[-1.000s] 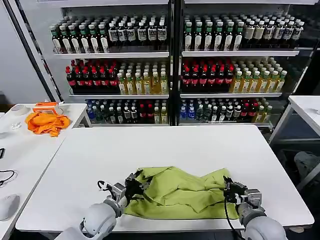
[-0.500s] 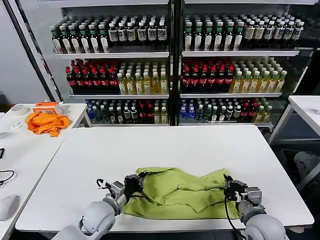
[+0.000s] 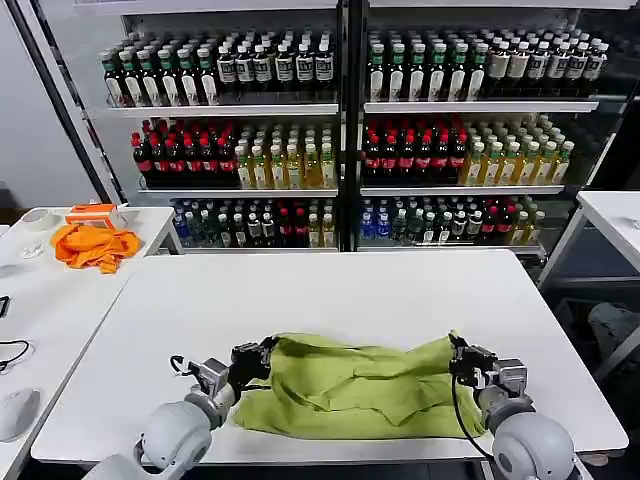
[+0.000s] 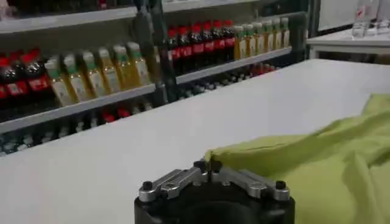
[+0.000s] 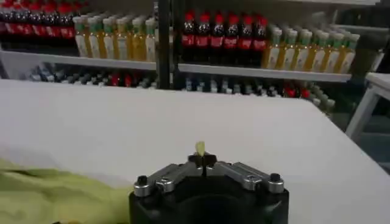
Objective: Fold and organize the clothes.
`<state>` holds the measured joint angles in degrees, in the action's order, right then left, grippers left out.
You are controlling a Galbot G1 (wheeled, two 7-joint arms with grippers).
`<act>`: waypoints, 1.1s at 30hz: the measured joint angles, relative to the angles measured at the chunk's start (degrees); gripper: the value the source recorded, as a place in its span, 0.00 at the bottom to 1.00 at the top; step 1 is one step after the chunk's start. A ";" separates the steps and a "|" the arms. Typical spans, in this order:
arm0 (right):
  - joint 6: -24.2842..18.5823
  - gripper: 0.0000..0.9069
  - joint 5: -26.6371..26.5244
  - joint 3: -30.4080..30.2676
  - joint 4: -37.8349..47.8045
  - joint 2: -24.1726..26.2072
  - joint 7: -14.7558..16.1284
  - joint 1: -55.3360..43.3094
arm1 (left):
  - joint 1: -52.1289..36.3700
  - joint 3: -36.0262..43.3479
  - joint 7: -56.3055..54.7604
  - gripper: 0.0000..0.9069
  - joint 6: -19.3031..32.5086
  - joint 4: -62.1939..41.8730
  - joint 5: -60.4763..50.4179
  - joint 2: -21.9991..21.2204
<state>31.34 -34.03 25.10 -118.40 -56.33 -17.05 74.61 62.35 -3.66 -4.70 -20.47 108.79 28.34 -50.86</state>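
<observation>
- Both hands have drawn farther apart since a second ago, the left one sliding outward along the near edge, so the green cloth now lies stretched wider and flatter between them.
- Behind stands one tall drinks shelf (image 3: 340, 130) with three stocked rows of bottles, too many to count.
- One big white table (image 3: 340, 290) carries the work; a second table (image 3: 60, 290) sits beside it on the left, and a third one's corner shows at far right.
- One lime-green T-shirt (image 3: 350, 385) lies crumpled along the near edge of the big table, pulled out lengthwise.
- One orange cloth (image 3: 93, 244) is heaped on the left table, well apart from the shirt.
- Left hand (image 3: 252, 360) is pinched closed on the shirt's left end, low over the table.
- Right hand (image 3: 462, 362) is likewise clamped tight on the right end; a sliver of green pokes out between its fingertips (image 5: 202, 159).
</observation>
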 measured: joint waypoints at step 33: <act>-0.55 1.00 2.18 4.55 -4.98 -2.53 0.49 11.17 | 13.09 -4.85 -0.39 1.00 -0.45 6.69 -6.37 -0.71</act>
<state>30.79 -31.85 29.65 -123.39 -58.85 -16.56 85.79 75.44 -8.51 -5.09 -20.92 115.47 21.98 -51.56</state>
